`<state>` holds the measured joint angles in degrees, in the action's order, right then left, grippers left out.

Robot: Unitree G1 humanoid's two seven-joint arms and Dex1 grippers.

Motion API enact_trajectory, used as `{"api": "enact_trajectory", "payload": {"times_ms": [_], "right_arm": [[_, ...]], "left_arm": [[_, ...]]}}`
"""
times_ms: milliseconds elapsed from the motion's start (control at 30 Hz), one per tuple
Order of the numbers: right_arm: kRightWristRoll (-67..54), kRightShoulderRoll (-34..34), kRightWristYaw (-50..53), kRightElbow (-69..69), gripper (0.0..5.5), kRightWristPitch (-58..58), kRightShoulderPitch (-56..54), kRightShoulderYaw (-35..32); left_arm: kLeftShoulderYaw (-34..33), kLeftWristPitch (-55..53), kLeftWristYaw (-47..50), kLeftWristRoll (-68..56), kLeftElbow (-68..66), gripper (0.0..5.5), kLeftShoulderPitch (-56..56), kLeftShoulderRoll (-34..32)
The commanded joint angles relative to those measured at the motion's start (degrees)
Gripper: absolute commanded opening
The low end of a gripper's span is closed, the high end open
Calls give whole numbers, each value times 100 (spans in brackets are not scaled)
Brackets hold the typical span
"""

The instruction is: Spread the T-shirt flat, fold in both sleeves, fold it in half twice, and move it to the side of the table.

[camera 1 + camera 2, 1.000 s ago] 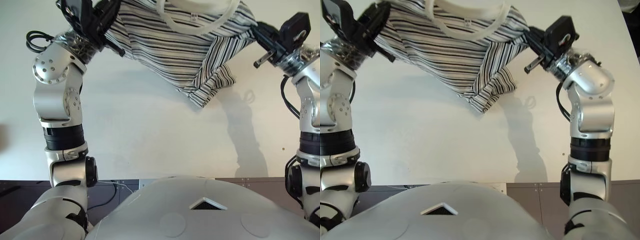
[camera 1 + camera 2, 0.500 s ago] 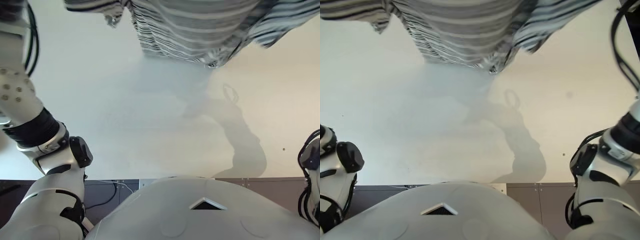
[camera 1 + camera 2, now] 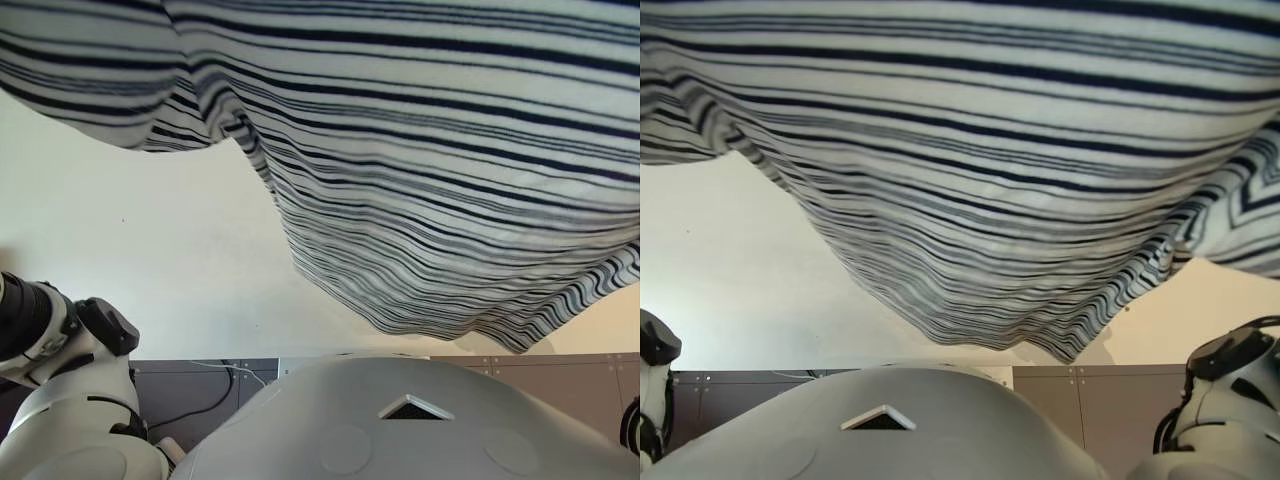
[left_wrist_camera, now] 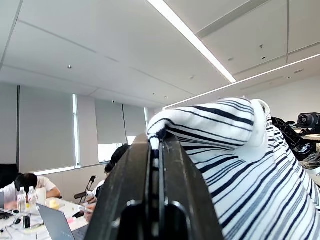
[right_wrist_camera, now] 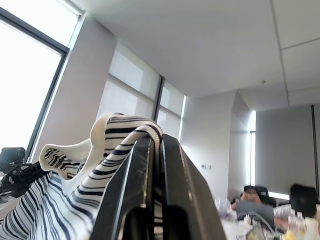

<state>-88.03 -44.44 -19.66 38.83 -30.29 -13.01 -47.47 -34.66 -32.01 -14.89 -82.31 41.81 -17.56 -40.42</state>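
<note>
Spreading is the step in hand, by my reckoning. The T-shirt (image 3: 430, 180) hangs in the air as a striped curtain between my head and the table (image 3: 150, 260), not yet laid out. It covers the head view from 9 o'clock over 12 to 3, and its hem sags lowest toward 5 o'clock. Bare table shows under it at 8 o'clock. Whether the hem touches the table I cannot tell.

My left pincer (image 4: 161, 145) is clamped narrow on a bunched fold of the striped cloth, its fingers (image 4: 130, 175) pressed together with only fabric between them. My right pincer (image 5: 156, 145) is closed the same way on a fold beside the white neckband (image 5: 60, 150). Both wrists are raised and tipped up toward the ceiling (image 4: 100, 50), and the shirt drops away from the two grips. My left arm (image 3: 50, 330) shows bent at 8 o'clock, my right arm (image 3: 1230, 370) at 4 o'clock.

Next, I judge, both grips should come down together, held apart so the cloth runs taut across. The hem should land first and the shoulders be carried toward 12 o'clock. Soft knit like this could tuck under itself at the hem.
</note>
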Motion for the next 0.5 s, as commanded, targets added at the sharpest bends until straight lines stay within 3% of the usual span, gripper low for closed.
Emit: {"api": "enact_trajectory", "payload": {"times_ms": [33, 133, 233, 333, 500], "right_arm": [[1088, 766, -207, 95, 13, -50, 1005, 1352], [3202, 1158, -603, -1340, 13, 271, 823, 3351], [5017, 1665, -741, -3491, 13, 1012, -66, 4643], [6097, 2272, -663, -5683, 13, 1847, -1174, 5126], [7030, 2959, -211, -8179, 13, 2966, -2478, 5248]], "left_arm": [[668, 30, -517, 930, -253, 10, 981, 289], [2356, 455, -936, 2899, -1344, 10, 1177, 589], [3329, 1049, -1291, 4250, -3427, 10, 506, 1067], [3708, 1589, -1512, 5107, -5589, 10, -534, 1447], [3893, 2583, -1482, 6019, -8432, 10, -2158, 2100]]}}
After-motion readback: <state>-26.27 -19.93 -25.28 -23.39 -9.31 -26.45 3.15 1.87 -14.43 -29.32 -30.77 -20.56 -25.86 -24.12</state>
